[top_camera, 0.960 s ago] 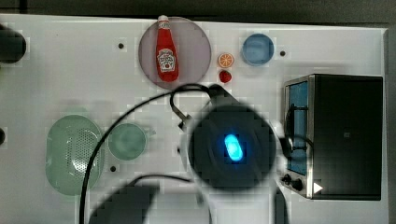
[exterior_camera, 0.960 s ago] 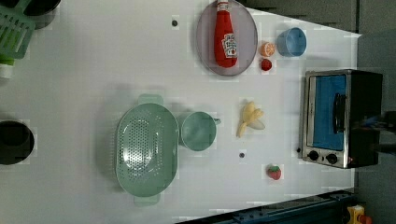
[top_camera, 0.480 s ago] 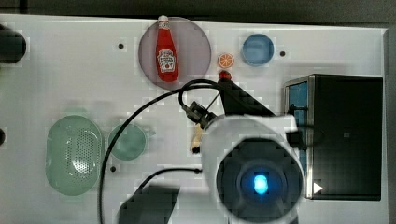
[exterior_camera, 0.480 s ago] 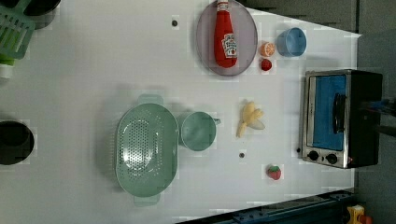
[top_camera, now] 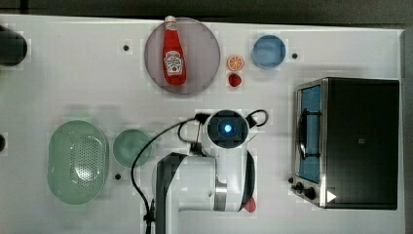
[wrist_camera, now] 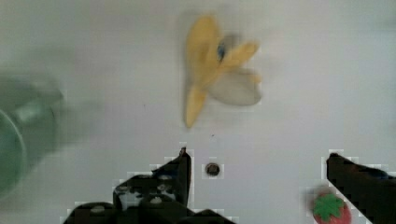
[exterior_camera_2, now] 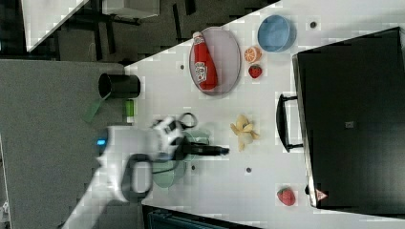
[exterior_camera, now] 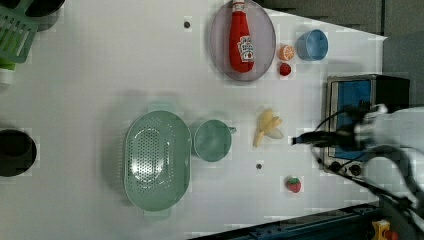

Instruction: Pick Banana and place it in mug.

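One banana lies on the table at three o'clock from the mug in the left view — the gripper, jaws spread wide and empty, should be centred over its narrow middle before being lowered.

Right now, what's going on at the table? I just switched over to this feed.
The arm is positioned above the banana, which lies on the white table between the green mug and the toaster oven. The gripper is open and empty, with the banana just ahead of its fingers in the wrist view. Nothing has been picked up yet, and the mug is empty beside the green colander.
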